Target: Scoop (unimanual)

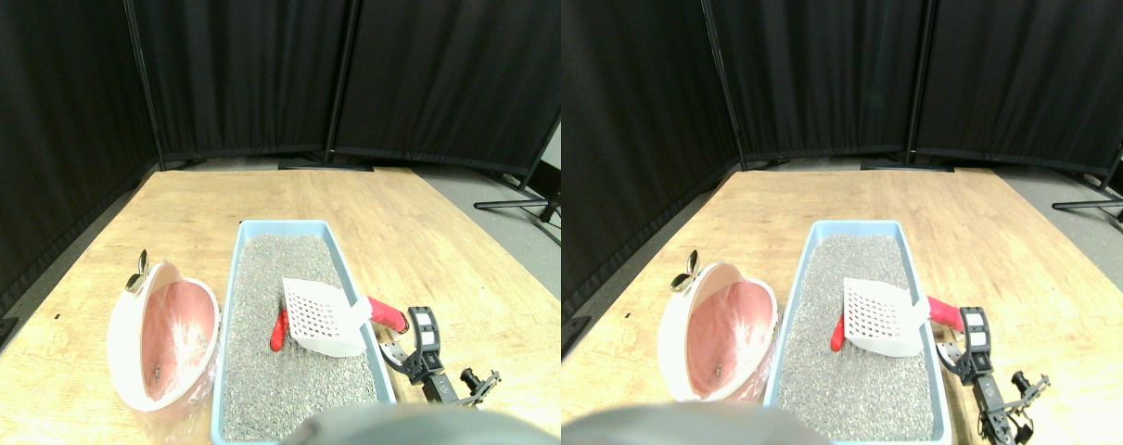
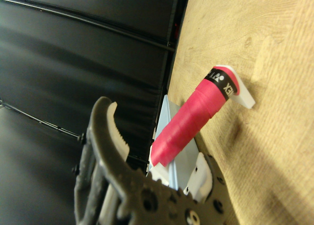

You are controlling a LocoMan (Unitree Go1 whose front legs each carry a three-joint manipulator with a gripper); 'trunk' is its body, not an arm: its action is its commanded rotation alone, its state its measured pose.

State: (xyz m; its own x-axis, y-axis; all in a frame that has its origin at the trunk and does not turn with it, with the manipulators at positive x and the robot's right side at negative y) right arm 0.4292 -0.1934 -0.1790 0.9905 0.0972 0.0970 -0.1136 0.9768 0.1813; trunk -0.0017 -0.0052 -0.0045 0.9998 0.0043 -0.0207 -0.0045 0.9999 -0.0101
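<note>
The white slotted scoop (image 1: 325,318) rests tilted on the grey litter in the blue tray (image 1: 246,243), its red-wrapped handle (image 1: 387,314) sticking out over the tray's rim toward 3 o'clock. The right gripper (image 1: 414,345) sits just beside the handle's end at about 4 o'clock, jaws spread and holding nothing. A white pink-lined bin (image 1: 164,336) lies at 9 o'clock of the tray on the wooden floor (image 1: 190,213), and a red object (image 1: 278,331) lies on the litter against the scoop.

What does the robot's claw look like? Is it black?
Yes, mostly black. The gripper is made of dark plastic with an open frame you can see through, on a thin black arm built from small jointed parts. Up close in the wrist view, a jaw is curved like a hook, with a pale ridged strip like little teeth and round holes near its base.
</note>
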